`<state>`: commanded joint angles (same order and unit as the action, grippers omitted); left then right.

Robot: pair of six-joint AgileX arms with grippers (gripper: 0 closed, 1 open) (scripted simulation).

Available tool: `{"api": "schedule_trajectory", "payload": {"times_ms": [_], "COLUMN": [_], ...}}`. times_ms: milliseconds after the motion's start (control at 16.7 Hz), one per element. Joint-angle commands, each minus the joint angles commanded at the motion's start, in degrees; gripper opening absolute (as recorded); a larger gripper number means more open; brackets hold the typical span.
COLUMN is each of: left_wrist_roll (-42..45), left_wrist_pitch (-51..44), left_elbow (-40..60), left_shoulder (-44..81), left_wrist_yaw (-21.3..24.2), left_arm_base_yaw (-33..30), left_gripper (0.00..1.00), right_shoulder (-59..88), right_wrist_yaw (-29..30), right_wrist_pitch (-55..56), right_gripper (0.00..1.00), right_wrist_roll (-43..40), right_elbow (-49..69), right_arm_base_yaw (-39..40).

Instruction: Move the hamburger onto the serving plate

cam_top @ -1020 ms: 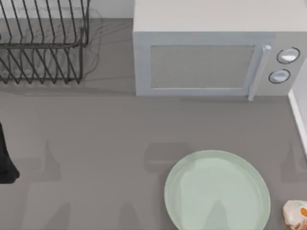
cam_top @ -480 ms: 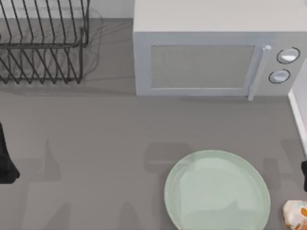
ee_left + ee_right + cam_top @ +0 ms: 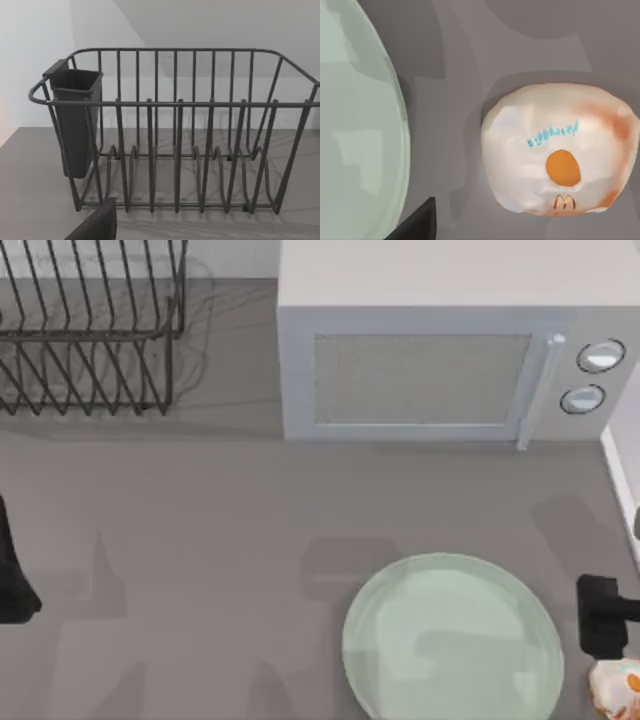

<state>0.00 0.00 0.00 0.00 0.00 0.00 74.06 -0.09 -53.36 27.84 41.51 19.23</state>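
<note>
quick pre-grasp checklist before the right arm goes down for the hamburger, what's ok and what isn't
1. Hamburger in sight and free: ok. It lies on the table beside the serving plate, apart from the rim.
2. Right pincer near the target: ok. In the top view it sits just above the hamburger, at the table's right edge.
3. Right pincer open for the grasp: cannot tell.
4. Hamburger on the plate: not ok. The plate holds nothing yet.
5. Path from hamburger to plate: ok. Only bare table lies between them.
6. Left arm out of the way: ok. It is parked at the table's left edge, facing the dish rack.
</note>
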Motion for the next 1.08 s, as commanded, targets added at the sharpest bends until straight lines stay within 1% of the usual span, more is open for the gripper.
{"api": "schedule_trajectory", "payload": {"times_ms": [180, 600, 720, 1080], "left_wrist_roll": [0.0, 0.0, 0.0, 0.0], "left_wrist_pitch": [0.0, 0.0, 0.0, 0.0], "left_elbow": [0.0, 0.0, 0.0, 0.0], "left_shoulder": [0.0, 0.0, 0.0, 0.0], "left_wrist_yaw": [0.0, 0.0, 0.0, 0.0], "left_arm_base_yaw": [0.0, 0.0, 0.0, 0.0], "left_gripper": [1.00, 1.00, 1.00, 1.00], "right_shoulder": [3.7, 4.2, 6.0, 13.8], "right_wrist_yaw": [0.2, 0.1, 0.2, 0.1], "right_wrist_pitch": [-2.8, -1.9, 1.3, 17.3], "right_gripper": [1.00, 1.00, 1.00, 1.00], "right_wrist_roll": [1.5, 1.5, 1.6, 1.9], "right_elbow": [2.5, 1.9, 0.3, -7.2], "right_arm_base_yaw": [1.1, 0.9, 1.0, 1.2]}}
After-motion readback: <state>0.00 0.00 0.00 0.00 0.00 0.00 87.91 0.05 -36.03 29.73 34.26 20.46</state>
